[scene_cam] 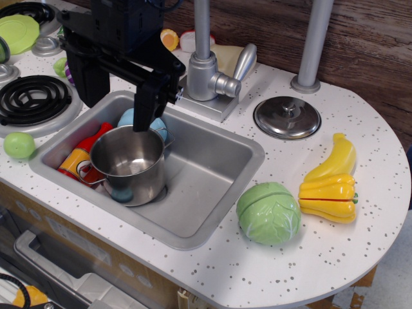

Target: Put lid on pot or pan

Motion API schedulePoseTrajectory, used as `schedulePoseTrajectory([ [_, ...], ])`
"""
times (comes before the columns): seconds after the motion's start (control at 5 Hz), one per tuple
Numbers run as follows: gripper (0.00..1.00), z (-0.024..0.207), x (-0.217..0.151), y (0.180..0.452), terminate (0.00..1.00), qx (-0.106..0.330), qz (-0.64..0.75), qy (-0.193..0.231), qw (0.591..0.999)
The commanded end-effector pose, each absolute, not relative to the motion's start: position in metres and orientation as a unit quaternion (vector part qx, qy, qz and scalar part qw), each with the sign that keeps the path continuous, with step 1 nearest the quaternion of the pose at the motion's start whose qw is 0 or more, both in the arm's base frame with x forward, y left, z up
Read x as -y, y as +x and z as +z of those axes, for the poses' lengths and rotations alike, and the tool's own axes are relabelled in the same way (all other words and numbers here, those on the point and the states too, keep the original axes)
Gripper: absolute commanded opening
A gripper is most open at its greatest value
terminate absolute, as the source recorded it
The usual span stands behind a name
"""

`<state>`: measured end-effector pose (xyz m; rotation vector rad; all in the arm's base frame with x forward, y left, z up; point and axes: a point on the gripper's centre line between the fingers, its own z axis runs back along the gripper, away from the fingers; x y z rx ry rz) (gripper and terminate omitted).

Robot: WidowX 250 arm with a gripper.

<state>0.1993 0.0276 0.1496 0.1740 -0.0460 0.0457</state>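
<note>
Cabbage (268, 213) sits nearest, right of the sink (212, 187). Pot (129, 164) stands inside the sink; lid (287, 118) lies behind-right of it. Gripper (116, 112) hangs over the sink, fingers spread, empty. Lid looks light, rigid, slick; best pinched by its knob.

Matte black throughout, built of blocky, square-edged plastic housings. Boxy black upper arm body (125, 22) topped by a thin dark cable curving off at the top edge. Two flat, rectangular black gripper fingers (149, 103) hanging below a thick crossbar, with a small round pale screw near the right end.
</note>
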Motion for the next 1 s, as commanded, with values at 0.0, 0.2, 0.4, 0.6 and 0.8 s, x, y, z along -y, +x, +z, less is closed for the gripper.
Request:
schedulePoseTrajectory([
  [0.0, 1.0, 0.15, -0.028, 0.199, 0.0, 0.023, 0.023, 0.087, 0.996],
  [0.2, 1.0, 0.134, 0.007, 0.231, 0.0, 0.048, 0.051, 0.104, 0.992],
  [0.4, 1.0, 0.121, 0.036, 0.274, 0.0, 0.055, 0.068, 0.096, 0.992],
  [0.6, 1.0, 0.108, 0.059, 0.315, 0.0, 0.081, 0.082, 0.087, 0.99],
  [0.8, 1.0, 0.104, 0.064, 0.36, 0.0, 0.095, 0.06, 0.076, 0.991],
])
